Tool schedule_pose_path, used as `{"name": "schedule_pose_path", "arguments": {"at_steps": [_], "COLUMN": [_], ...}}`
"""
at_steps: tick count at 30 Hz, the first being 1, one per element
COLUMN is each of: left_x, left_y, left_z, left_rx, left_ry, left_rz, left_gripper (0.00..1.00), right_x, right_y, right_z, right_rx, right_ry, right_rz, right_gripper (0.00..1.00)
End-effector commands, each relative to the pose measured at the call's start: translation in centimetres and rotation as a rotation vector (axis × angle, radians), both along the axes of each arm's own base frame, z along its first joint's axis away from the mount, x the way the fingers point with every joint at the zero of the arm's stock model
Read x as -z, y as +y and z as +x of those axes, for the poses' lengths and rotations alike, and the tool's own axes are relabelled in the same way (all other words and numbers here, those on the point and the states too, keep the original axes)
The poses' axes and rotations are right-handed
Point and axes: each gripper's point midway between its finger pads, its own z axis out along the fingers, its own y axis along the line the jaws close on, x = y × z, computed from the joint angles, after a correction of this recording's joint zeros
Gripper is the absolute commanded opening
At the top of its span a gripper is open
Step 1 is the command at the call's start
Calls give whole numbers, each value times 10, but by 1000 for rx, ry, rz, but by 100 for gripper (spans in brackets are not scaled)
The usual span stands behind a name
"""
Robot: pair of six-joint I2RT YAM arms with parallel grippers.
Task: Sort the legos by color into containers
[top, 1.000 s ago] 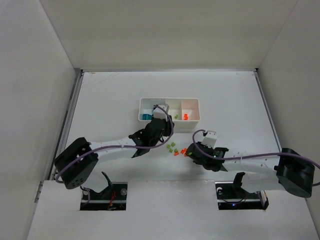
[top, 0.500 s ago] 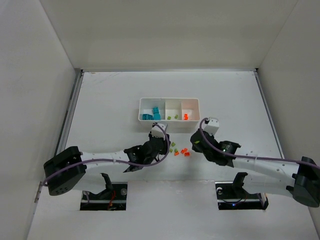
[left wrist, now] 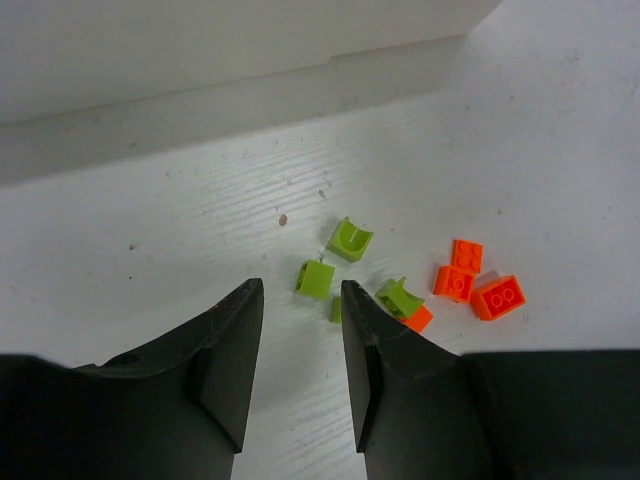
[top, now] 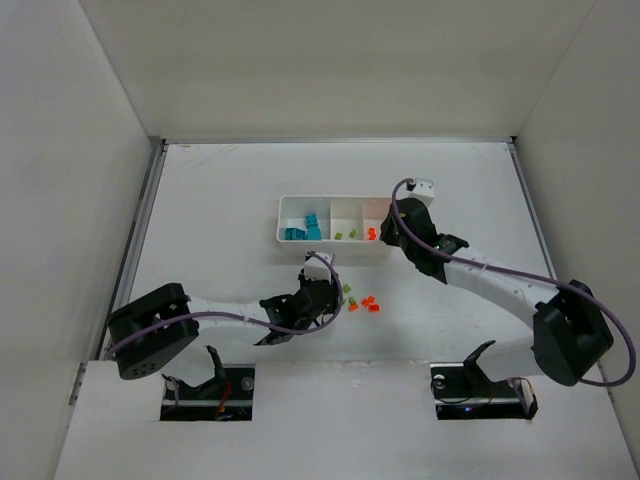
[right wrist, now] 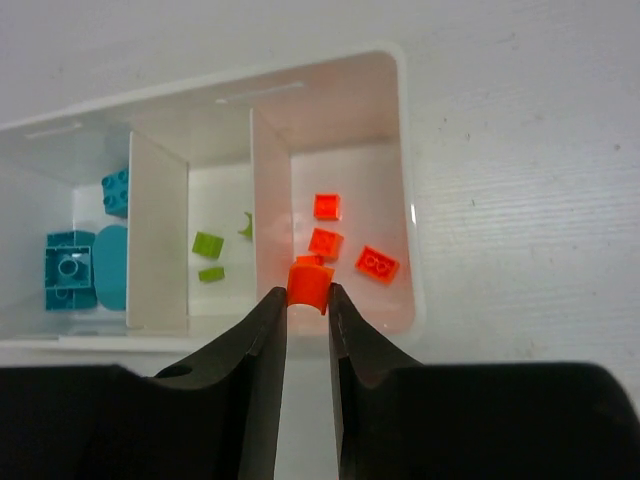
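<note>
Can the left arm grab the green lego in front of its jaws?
Probably yes. The left gripper has its jaws open, and the green lego lies just past their tips with nothing between. Other green legos lie close and might get nudged.

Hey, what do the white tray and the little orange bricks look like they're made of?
The white tray looks like thin, glossy, slightly translucent plastic: its walls glow where light passes through. The orange bricks look like hard moulded plastic, fairly smooth, with crisp edges and round studs.
</note>
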Motion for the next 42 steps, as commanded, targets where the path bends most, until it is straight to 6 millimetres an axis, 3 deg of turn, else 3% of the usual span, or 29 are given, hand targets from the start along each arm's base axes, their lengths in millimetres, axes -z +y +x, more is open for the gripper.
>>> {"name": "schedule_pose_path", "arguments": {"at_steps": [1, 5, 7, 15, 23, 29, 35, 42], "left_x": [2, 6, 7, 16, 23, 25, 27, -1], "left_y": [-3, -7, -9, -21, -18, -18, -20, -22], "left_z": [3, 2, 0, -4, 12, 10, 8, 8], "left_rx": [-26, -15, -2, 52, 10, 23, 37, 42], "left_ry": [-9, -5, -2, 17, 17, 24, 35, 1], "left_rz": [-38, -33, -34, -35, -6, 0, 3, -54], "left_gripper": [34, 34, 34, 34, 31, 21, 15, 13], "right_x": [-32, -35, -36, -21, -5, 30, 61, 64], "right_y": [18, 21, 21, 40, 61, 50, 30, 27], "right_z": [35, 48, 48, 18, -29, -72, -102, -113], "right_rx": [-48, -40, -38, -103, -188, -198, -171, -174], "right_ry": [-100, -111, -118, -101, -75, -7, 67, 79], "right_rz": [44, 48, 50, 64, 79, 74, 84, 92], "right_gripper": [29, 48, 52, 49, 45, 43, 43, 43]}}
